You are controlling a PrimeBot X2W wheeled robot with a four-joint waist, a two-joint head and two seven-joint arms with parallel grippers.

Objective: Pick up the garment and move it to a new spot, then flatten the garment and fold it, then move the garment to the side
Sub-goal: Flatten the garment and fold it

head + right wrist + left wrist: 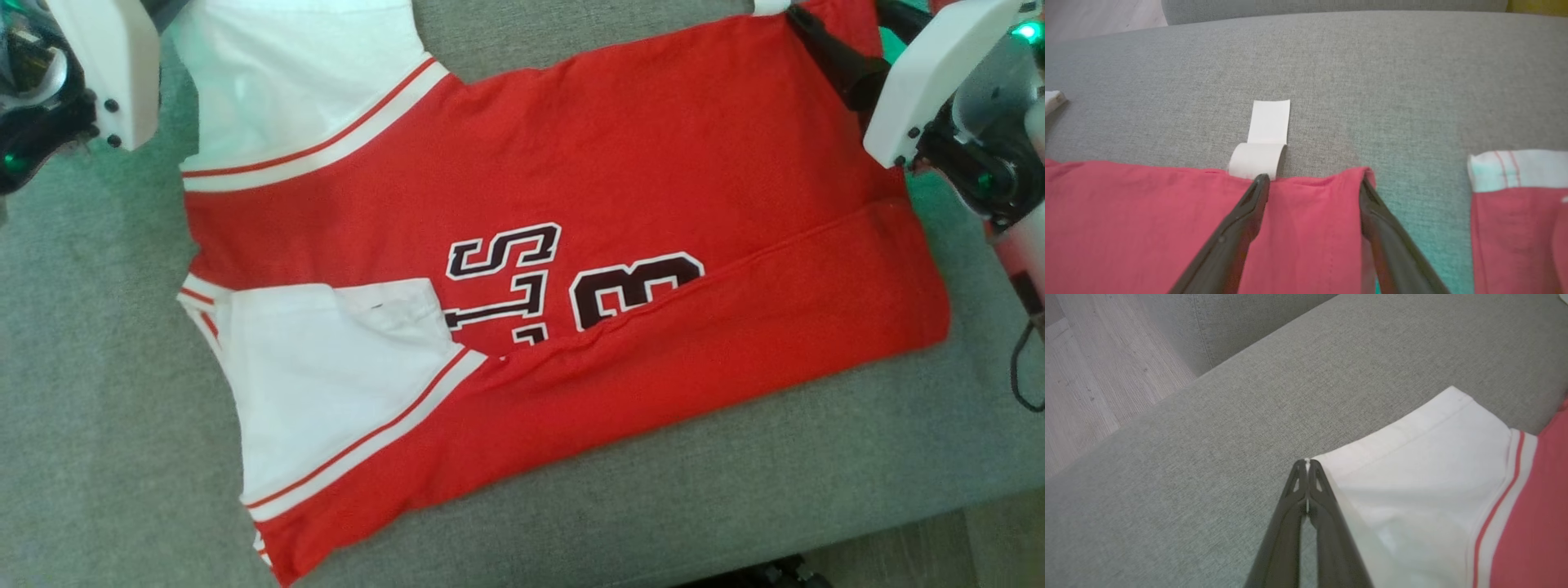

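The garment [571,163] is a red jersey with white sleeves and dark numbers, lying spread on a grey sofa cushion [98,392]. Its near long side is folded up over the numbers, and the near white sleeve [326,384] lies on the body. My left gripper [1306,462] is shut, pinching the corner of the far white sleeve [1433,465]. My right gripper [1313,181] stands open, its fingers lying on the far red hem corner [1314,228], just before a white label [1267,122]. One dark right finger [824,49] shows at the garment's top right edge.
A second piece of red cloth [1515,228] with a white striped edge lies to the right of the hem corner. Wooden floor [1081,384] shows beyond the cushion's side, and also past its front edge [980,547]. Bare cushion extends beyond the label.
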